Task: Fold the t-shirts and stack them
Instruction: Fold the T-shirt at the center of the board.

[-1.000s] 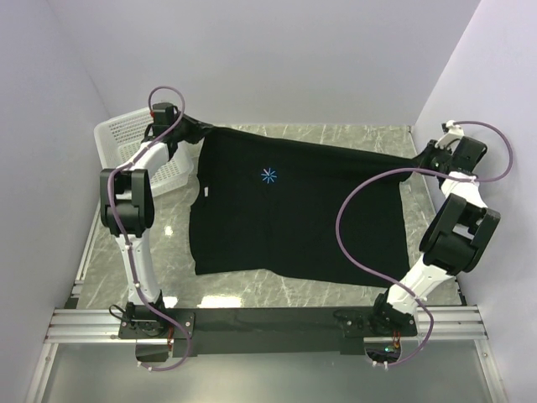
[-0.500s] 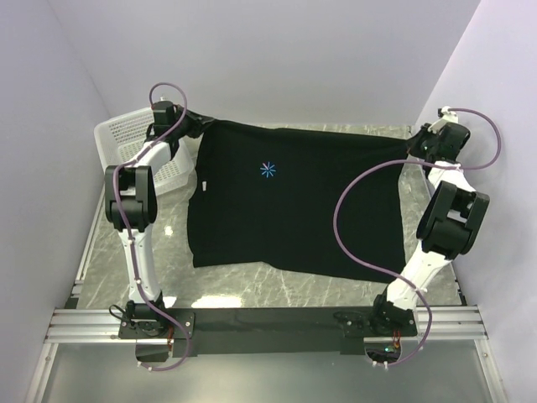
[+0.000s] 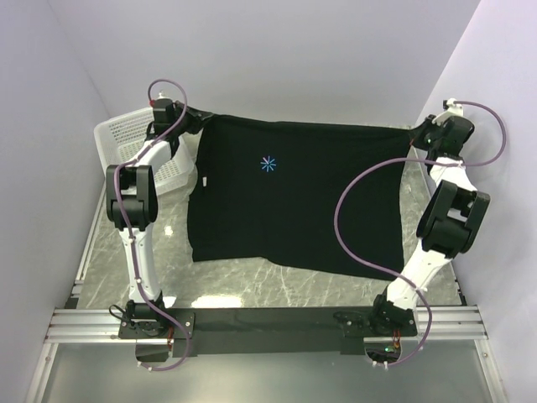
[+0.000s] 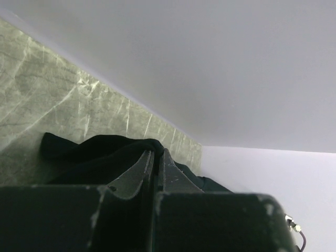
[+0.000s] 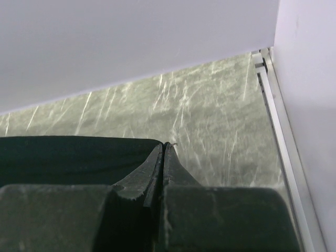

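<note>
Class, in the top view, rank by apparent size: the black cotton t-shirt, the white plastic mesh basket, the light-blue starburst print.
Largest: black cotton t-shirt, spread wide.
Then: white plastic mesh basket, partly hidden, yet clearly smaller.
Smallest: light-blue starburst print on the shirt's chest.

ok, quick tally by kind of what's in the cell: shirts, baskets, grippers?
black t-shirt: 1
white mesh basket: 1
grippers: 2 (left gripper, right gripper, each shut on the shirt's far edge)
total: 4
</note>
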`<state>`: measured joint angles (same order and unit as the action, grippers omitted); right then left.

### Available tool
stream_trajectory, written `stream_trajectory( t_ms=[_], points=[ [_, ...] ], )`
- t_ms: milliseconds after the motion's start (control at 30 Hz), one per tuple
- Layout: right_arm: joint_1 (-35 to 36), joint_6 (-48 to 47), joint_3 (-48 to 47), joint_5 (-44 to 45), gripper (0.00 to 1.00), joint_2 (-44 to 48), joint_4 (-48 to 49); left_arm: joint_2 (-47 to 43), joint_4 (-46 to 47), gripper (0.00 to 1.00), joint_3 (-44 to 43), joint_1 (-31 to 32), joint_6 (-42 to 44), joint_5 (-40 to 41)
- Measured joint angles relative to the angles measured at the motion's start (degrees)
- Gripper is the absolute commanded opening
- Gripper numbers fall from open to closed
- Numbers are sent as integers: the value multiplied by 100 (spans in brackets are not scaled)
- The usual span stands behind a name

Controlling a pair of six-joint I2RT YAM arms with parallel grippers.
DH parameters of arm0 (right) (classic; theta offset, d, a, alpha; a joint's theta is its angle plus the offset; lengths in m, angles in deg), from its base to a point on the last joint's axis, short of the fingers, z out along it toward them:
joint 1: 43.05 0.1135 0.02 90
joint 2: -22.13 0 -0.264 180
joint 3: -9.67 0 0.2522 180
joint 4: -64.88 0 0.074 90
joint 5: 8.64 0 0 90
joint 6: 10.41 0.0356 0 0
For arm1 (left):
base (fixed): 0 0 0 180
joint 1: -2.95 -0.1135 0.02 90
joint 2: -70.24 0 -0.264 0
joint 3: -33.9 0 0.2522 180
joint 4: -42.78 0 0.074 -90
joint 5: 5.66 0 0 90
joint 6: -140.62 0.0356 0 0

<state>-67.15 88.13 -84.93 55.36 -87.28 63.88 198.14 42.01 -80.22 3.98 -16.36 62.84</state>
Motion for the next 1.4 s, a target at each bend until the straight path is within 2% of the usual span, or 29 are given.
stream_trajectory(
  t_ms=[133,467,900,1400],
  points=[
    [2,39,-544,-24,0,-518,-122,149,101,0,-31,2,-24,42],
    [13,33,-988,-153,0,-1268,-531,721,-83,1,-553,68,13,103],
    [13,-219,-1014,-415,0,-1305,-603,1001,-330,0,-992,216,299,238],
    [-4,-1139,-903,-673,0,-1298,-970,973,-487,0,-525,216,841,341]
  ],
)
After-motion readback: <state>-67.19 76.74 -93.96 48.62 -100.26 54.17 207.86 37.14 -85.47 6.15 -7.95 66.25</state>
